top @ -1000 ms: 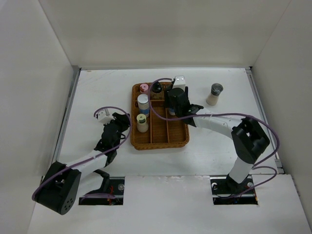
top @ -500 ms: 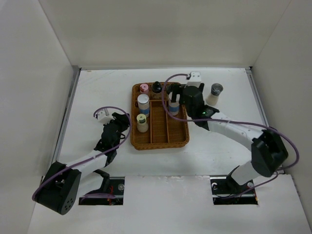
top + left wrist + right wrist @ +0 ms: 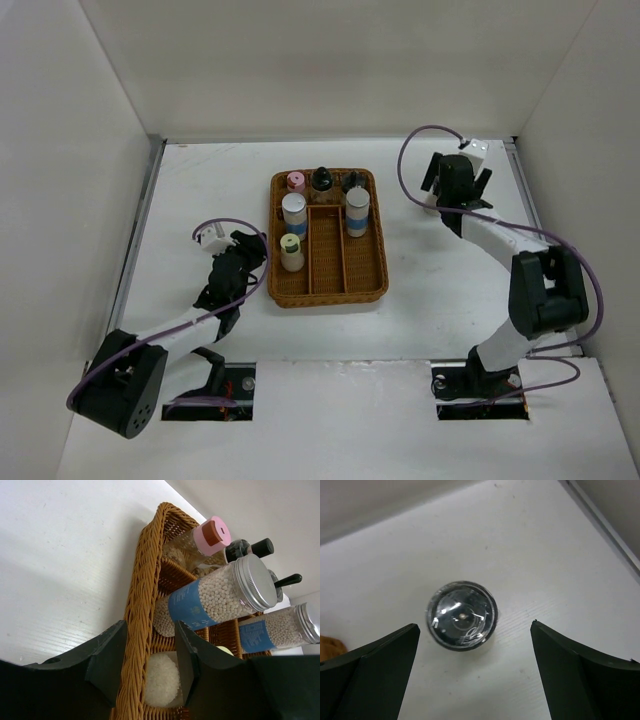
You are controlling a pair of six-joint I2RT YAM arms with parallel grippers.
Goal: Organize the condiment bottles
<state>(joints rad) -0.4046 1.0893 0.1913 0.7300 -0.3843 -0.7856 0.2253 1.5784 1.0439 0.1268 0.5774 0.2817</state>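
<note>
Condiment bottles mostly stand inside the wicker tray, grouped along its left and far sides. One grey-capped bottle is outside it, upright on the worktop to the right of the tray's far corner. The right tool hangs straight above that bottle, fingers spread wide to either side and touching nothing. The left tool sits at the tray's left wall, which shows in the narrow gap between its fingers; whether they pinch the wicker I cannot tell. The lone bottle looks small, rigid and light, with smooth round sides likely to slip, and narrow enough to topple. It is probably best taken squarely across the body just under the cap, with a moderate squeeze.
</note>
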